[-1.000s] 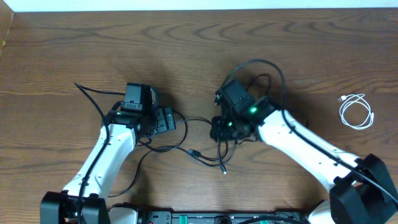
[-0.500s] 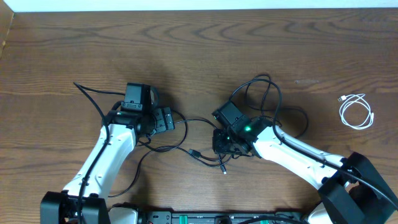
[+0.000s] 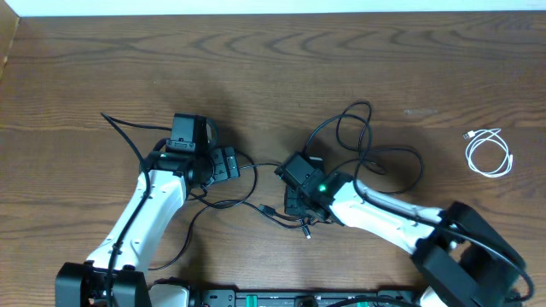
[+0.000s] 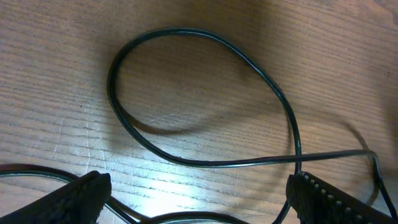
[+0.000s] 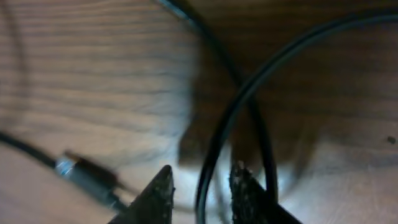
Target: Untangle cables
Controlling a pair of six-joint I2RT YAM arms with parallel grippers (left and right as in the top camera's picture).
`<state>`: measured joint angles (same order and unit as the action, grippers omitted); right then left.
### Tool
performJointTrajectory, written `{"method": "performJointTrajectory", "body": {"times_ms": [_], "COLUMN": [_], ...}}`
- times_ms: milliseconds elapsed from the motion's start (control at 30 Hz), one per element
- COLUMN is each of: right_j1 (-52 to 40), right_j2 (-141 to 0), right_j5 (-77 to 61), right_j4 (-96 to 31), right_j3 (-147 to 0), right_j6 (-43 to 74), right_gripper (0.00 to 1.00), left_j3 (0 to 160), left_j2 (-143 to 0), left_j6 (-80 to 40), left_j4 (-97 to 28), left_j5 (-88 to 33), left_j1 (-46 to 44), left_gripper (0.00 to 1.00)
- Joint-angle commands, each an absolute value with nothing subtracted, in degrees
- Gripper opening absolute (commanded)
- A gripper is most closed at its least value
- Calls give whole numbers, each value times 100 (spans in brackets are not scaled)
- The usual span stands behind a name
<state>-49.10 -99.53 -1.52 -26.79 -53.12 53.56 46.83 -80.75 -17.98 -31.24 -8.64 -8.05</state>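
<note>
1. I see a dark wooden surface point(image 3: 256, 68) with two white arms reaching over it from the near edge.
2. The black cables point(image 3: 247, 202) lie on the middle of the surface. They run from the left arm across to the right arm, and they open into several crossing loops just behind the right arm.
3. The left gripper point(image 3: 230, 164) is low over the left part of the tangle. In the left wrist view its fingers point(image 4: 87, 193) stand wide apart, and they hold nothing.
4. Ahead of those fingers one big cable loop point(image 4: 217, 163) lies flat on the wood, and a thinner strand crosses its right side.
5. The right gripper point(image 3: 300, 209) is at the middle of the tangle and points toward the near edge.
6. In the right wrist view its fingertips point(image 5: 158, 193) are a little apart, and a black cable point(image 5: 211, 162) passes between them, but the gripper is not clamped on it. This view is blurred.
7. A second black strand crosses that cable just behind the fingertips, and a plug point(image 5: 84, 173) with a metal tip lies to the left.
8. A white cable point(image 3: 509, 160), coiled in a small ring, lies alone near the right edge, well apart from the black ones.
</note>
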Motion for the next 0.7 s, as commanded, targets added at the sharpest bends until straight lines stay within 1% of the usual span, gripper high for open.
{"method": "performJointTrajectory", "body": {"times_ms": [0, 33, 67, 133, 267, 467, 567, 667], "right_j1": [-4960, -4960, -4960, -4954, -4877, -4727, -4630, -4469], "right_j2": [-10235, -10269, -10267, -10206, -9835, -8722, -8204, -7749], "right_j5": [91, 32, -43, -189, -510, -473, -158, 561], "right_j4": [-2558, -2493, -2434, -2211, -1662, -1164, -1234, -1640], "right_j3": [-5262, -5262, -5262, -5293, -5465, -5516, -5513, -5513], "right_j6": [5485, 5481, 5454, 5194, 4233, 3140, 2823, 2821], "right_gripper": [14, 2, 1, 1, 1, 1, 1, 1], "left_j3": [4711, 4711, 4711, 4711, 4711, 4711, 4711, 4711], "left_j2": [-8123, -8123, -8123, -8123, -8123, -8123, -8123, -8123], "left_j6": [-1763, -1763, -1763, -1761, -1763, -1763, -1763, -1763], "left_j4": [-3142, -3142, -3142, -3142, -3142, -3142, -3142, -3142], "left_j5": [-788, -788, -788, -788, -788, -788, -788, -788], "left_j1": [-812, -812, -812, -812, -812, -812, -812, -812], "left_gripper": [95, 95, 94, 95, 95, 95, 95, 95]}}
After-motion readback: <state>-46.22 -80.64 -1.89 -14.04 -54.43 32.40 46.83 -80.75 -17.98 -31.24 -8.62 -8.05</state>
